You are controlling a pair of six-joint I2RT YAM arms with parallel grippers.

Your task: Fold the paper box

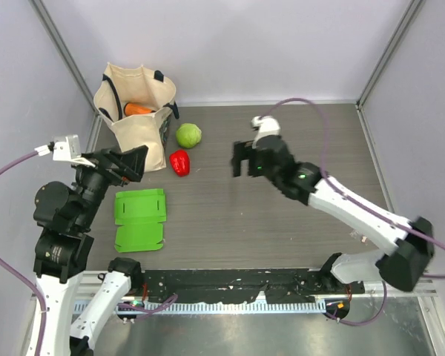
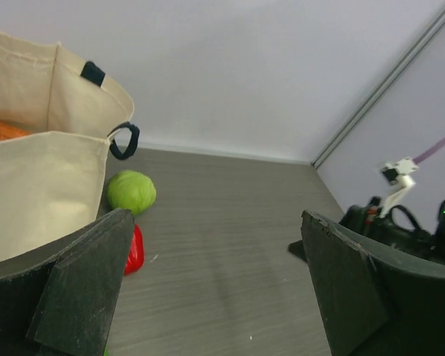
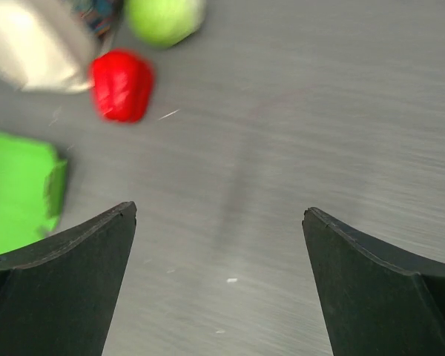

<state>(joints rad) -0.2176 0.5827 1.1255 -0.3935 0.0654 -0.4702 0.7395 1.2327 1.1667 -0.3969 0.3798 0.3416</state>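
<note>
The paper box [image 1: 139, 219] is a bright green card cut-out lying flat on the table at the left; its edge [image 3: 18, 189] also shows at the left of the right wrist view. My left gripper [image 1: 133, 165] hangs open high above and behind the card, its jaws wide apart with nothing between them [image 2: 216, 222]. My right gripper [image 1: 241, 159] is open over the middle of the table, well to the right of the card, with only bare table between its fingers [image 3: 219, 215].
A cream canvas tote bag [image 1: 133, 111] with an orange thing inside stands at the back left. A round pale-green vegetable [image 1: 188, 135] and a red pepper [image 1: 179, 162] lie beside it. Grey walls close in the table.
</note>
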